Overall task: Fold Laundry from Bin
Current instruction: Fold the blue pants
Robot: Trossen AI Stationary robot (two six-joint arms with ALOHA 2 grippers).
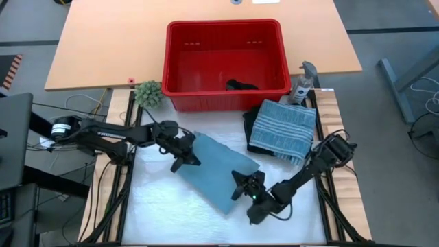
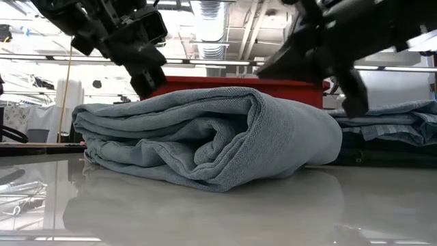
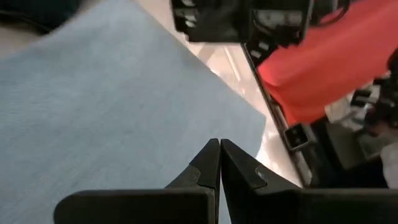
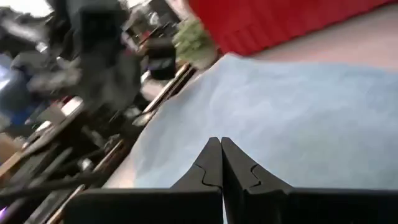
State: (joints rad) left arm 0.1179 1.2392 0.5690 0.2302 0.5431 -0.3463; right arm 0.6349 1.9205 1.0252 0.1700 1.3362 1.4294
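Note:
A light blue cloth (image 1: 216, 171), one piece of the laundry, lies folded into a thick pad on the white table top; the low view shows its stacked layers (image 2: 205, 137). My left gripper (image 1: 188, 159) is shut at the pad's left far edge, its tips over the cloth (image 3: 219, 144). My right gripper (image 1: 238, 182) is shut at the pad's right near edge, also over the cloth (image 4: 221, 142). The red bin (image 1: 223, 23) stands behind, with a dark garment (image 1: 241, 86) on its floor. A blue-grey striped cloth (image 1: 282, 127) lies folded at the right. My left gripper comes slanting down from the table's left, its shut fingertips (image 3: 211, 155) over the pad's top face; whether they touch it I cannot tell. My right gripper comes nearly level from the right near side, its shut fingertips (image 4: 212, 152) over the pad's top, not touching it.
A small green plant (image 1: 147, 92) sits left of the bin. A spray bottle (image 1: 304, 81) stands at the bin's right corner. The table's black frame rails (image 1: 127, 158) run along both sides. White table top (image 1: 171, 213) lies bare near the front edge.

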